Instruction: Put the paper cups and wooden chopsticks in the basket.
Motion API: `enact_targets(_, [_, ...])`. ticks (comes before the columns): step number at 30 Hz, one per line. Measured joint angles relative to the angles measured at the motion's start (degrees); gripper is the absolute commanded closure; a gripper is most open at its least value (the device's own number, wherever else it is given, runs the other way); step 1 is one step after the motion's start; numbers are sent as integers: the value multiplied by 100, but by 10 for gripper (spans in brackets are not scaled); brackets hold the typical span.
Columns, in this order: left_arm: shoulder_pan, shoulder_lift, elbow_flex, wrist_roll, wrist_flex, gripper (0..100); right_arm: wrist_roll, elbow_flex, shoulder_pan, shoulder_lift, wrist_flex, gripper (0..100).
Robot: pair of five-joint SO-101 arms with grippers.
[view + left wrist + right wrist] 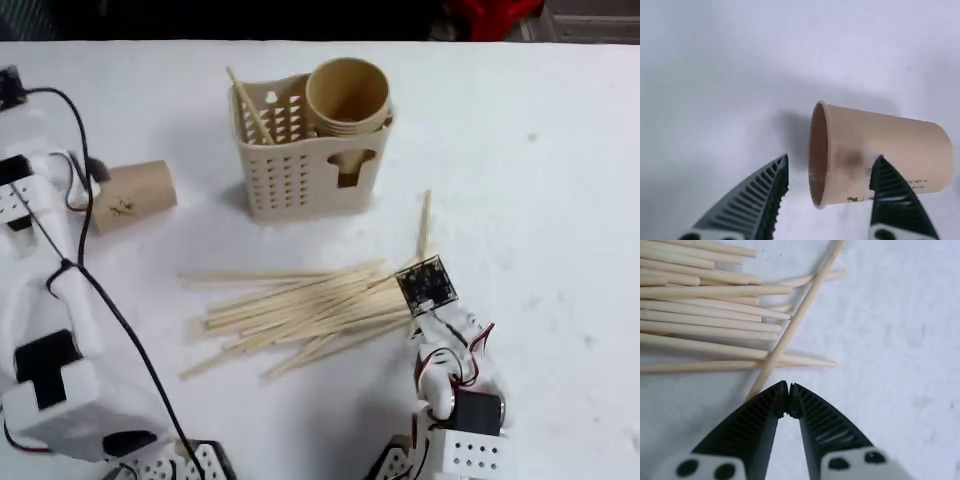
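**white table, one cup down, sticks everywhere**

starting on my left: my left gripper (832, 160) has its fingers spread wide. they sit either side of the mouth end of a paper cup (880, 145) lying on its side, and i'm not gripping anything. a black cable (90, 270) snakes over the table beside that arm.

around the middle, toward the far edge, the basket (300, 175) stands upright. nested cups (347, 95) sit in its right compartment and a single chopstick (250, 108) leans in the left one.

in front of it the chopstick pile (300, 310) fans out flat. a slanted chopstick (800, 315) lies across its right end.

my right gripper (788, 390) is pinched shut on nothing, just beside that slanted stick's near tip.

the table (540, 180) is plain white. behind it the room is dark, with a red thing (490, 15) at the far right.
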Motion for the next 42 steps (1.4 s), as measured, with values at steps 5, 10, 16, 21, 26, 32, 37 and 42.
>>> enact_targets(5, [53, 730, -158, 26, -422, 725, 0, 0, 0, 0, 0, 981])
enact_targets(10, [325, 1284, -862, 26, -158, 725, 0, 0, 0, 0, 0, 981])
enact_targets(16, [835, 1565, -1741, 141, 782, 727, 0, 0, 0, 0, 0, 981])
enact_targets(21, [1266, 1749, -2259, 149, 1178, 728, 0, 0, 0, 0, 0, 981])
enact_targets(26, [1635, 1916, -2734, 158, 1574, 782, 0, 0, 0, 0, 0, 981])
enact_targets(32, [1978, 1960, -3191, 158, 1969, 935, 0, 0, 0, 0, 0, 981])
enact_targets(37, [2031, 1960, -3358, -79, 1996, 980, 0, 0, 0, 0, 0, 981])
enact_targets(42, [2013, 1969, -3868, -466, 2479, 980, 0, 0, -9, 0, 0, 981])
